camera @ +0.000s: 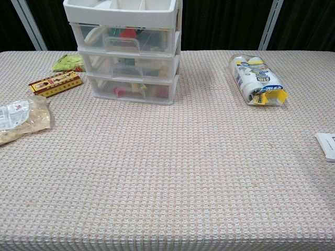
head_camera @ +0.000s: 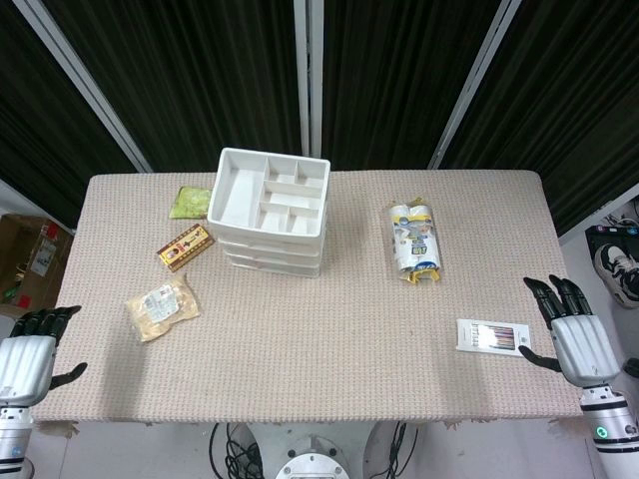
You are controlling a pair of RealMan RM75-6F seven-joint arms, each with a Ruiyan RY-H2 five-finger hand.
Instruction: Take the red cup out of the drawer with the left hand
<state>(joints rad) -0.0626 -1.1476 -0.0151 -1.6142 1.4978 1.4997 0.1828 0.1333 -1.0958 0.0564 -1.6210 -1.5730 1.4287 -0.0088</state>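
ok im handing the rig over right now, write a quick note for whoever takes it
Left hand: empty, fingers apart, off the table's near left corner.
Right hand: empty, fingers apart, at the near right edge.
Drawer unit: far left-centre of the table, all three drawers closed. Something red shows through the top drawer's front, possibly the cup; more red shows in the bottom drawer.
Done: nothing.
Left: open the drawer and lift the cup out with the left hand.

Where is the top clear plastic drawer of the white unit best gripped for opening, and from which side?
Probably the small handle at the front middle of the top clear plastic drawer, approached from the robot's side: the drawer is shut and faces the robot, so only that handle sticks out.
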